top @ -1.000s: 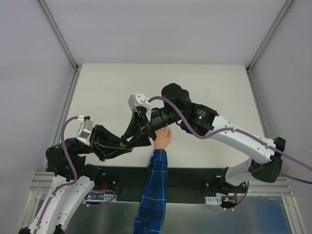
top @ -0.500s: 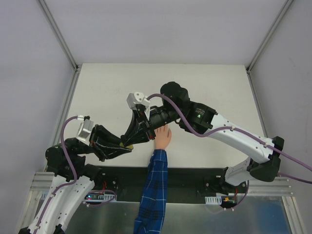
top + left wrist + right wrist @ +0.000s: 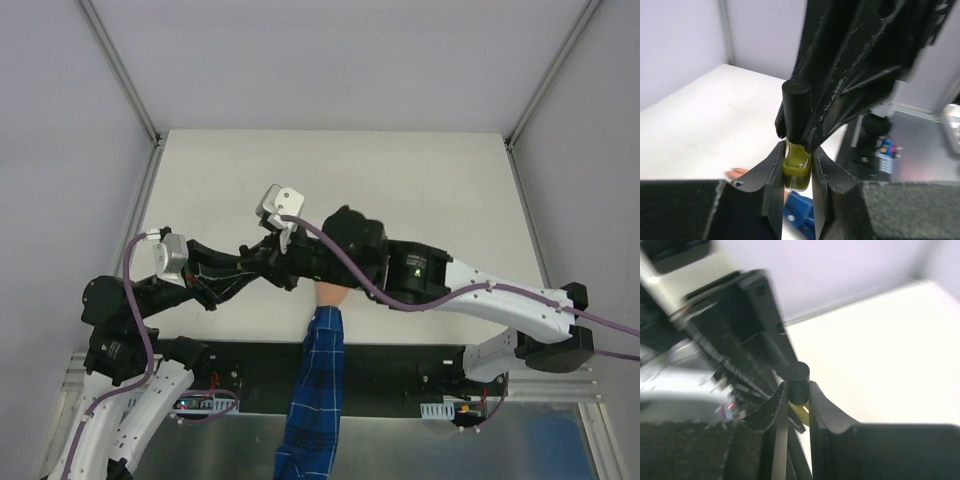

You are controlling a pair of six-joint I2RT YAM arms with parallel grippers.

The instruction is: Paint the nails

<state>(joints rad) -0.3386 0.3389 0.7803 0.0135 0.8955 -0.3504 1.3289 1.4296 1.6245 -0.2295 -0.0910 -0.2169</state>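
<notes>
Your left hand [image 3: 798, 168] clamps the polish bottle [image 3: 796, 176] steady, so your right hand [image 3: 796, 401], closed on its black cap [image 3: 798, 377], can likely twist it looser. The nails are hidden: the mannequin hand [image 3: 330, 294] lies on the tabletop under your right arm.

Two white-shelled arms [image 3: 520, 308] with black joints, purple cables [image 3: 605, 322], green light [image 3: 410, 268], scuffed black fingers [image 3: 771, 185].

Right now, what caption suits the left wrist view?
Left claw holds the polish bottle while the right claw grips its black cap.
</notes>
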